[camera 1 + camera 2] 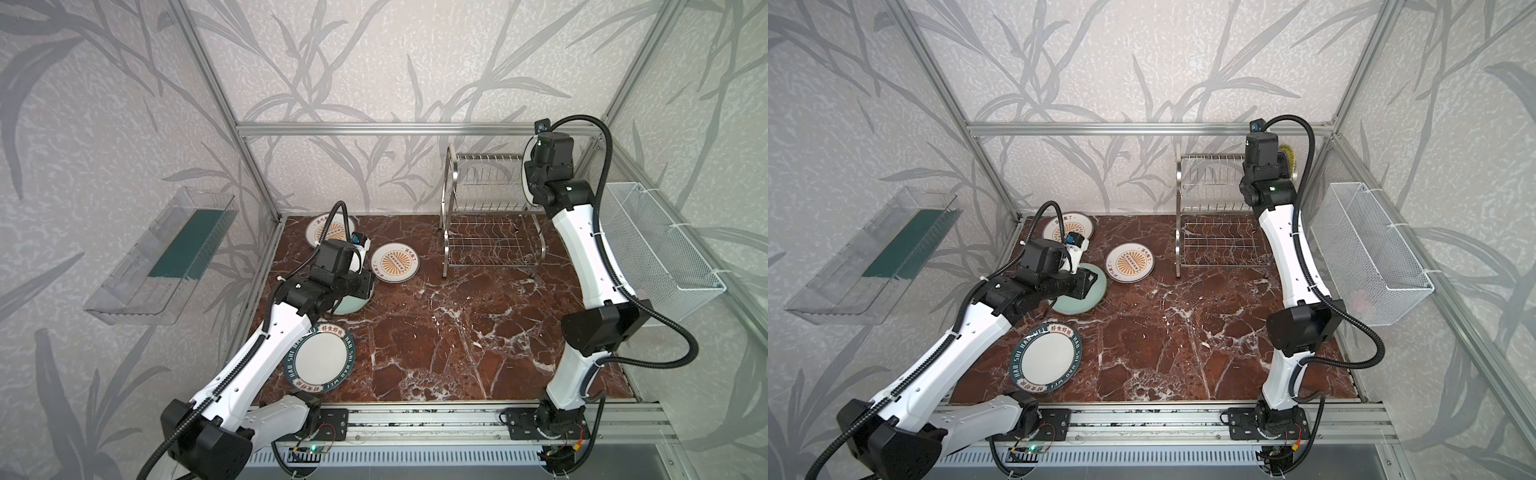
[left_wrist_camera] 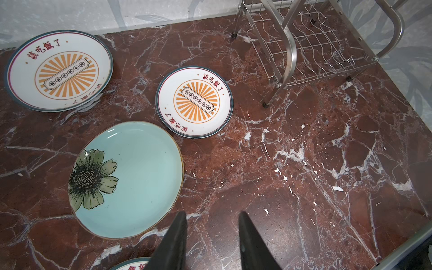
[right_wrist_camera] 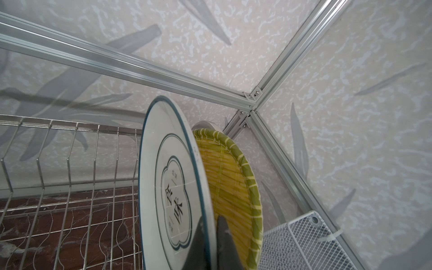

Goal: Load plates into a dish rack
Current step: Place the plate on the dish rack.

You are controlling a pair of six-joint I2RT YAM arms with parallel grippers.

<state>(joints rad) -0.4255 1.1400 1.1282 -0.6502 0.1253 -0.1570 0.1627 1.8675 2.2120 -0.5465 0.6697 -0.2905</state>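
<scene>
Cloud-outline plate (image 3: 173,187) is pinched upright in the right gripper (image 3: 210,224) to slot edge-on into the dish rack (image 3: 77,126) beside the yellow plate (image 3: 231,182); seated? can't tell. Left gripper (image 2: 212,215) is part-open, empty, by the green plate (image 2: 131,177).

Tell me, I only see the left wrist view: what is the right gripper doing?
Observer: The right gripper is shut on a round white plate with a dark cloud outline, held on edge at the upper tier of the shiny steel wire dish rack.
Operator: Anything racked already?
Observer: A round yellow woven-look plate stands on edge beside it.
Operator: That sliver at my frame's edge?
Observer: A round white plate with a teal lettered rim, flat on the brown marble table.
</scene>
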